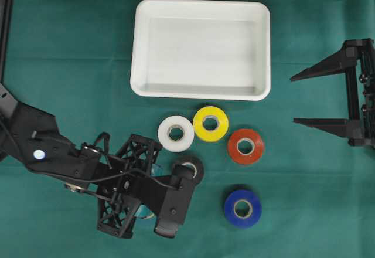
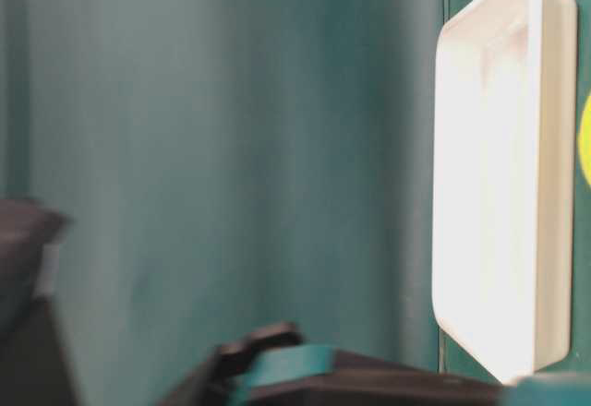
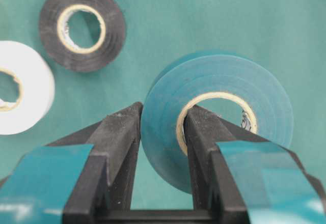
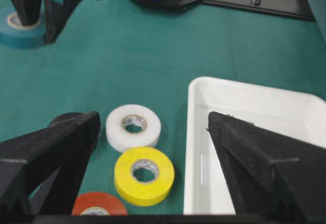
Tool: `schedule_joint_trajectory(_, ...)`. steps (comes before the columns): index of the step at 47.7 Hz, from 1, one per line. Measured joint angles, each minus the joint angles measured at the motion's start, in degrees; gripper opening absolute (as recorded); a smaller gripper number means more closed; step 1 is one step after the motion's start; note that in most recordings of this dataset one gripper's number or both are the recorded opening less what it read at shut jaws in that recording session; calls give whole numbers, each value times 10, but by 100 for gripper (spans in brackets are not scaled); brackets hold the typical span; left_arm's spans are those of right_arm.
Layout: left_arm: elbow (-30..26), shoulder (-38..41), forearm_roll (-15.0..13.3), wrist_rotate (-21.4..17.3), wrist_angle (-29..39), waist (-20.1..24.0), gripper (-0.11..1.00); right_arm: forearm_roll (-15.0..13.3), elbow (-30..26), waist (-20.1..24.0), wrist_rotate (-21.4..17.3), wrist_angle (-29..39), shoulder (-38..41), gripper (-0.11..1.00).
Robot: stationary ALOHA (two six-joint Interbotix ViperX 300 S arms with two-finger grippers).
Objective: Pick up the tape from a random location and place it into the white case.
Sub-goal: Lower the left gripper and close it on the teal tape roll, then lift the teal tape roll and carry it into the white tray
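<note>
Inside white case (image 1: 202,48): nothing.

case (image 1: 202,7): white | cloth (image 1: 70,64): green | tapes: white (image 1: 176,133), yellow (image 1: 210,123), red (image 1: 245,146), blue (image 1: 242,207), black (image 1: 188,167), teal (image 3: 219,112)

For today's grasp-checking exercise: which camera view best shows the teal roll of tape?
The left wrist view: the teal roll of tape fills the frame, pinched through its core. The right wrist view shows it small and far off; overhead it is almost hidden under the arm; the table-level view does not show it clearly.
</note>
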State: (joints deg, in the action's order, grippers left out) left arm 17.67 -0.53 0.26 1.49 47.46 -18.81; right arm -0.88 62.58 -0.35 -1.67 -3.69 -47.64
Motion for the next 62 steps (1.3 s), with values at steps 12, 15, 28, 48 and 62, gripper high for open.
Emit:
schedule_joint_trajectory(12, -47, -40, 0, 0, 45, 0, 21, 0, 1, 0, 0, 0, 0, 91)
schedule_joint_trajectory(15, -59, -49, 1, 0, 59, 0, 21, 0, 0, 0, 0, 0, 0, 91)
schedule_joint_trajectory(28, -102, -68, 1, 0, 121, 0, 21, 1, 0, 0, 0, 0, 1, 91)
schedule_joint_trajectory(48, -107, -68, 2, 0, 135, 0, 21, 0, 0, 0, 0, 1, 0, 91)
schedule_joint_trajectory(62, -106, -68, 2, 0, 135, -1, 21, 0, 0, 0, 0, 10, 0, 91)
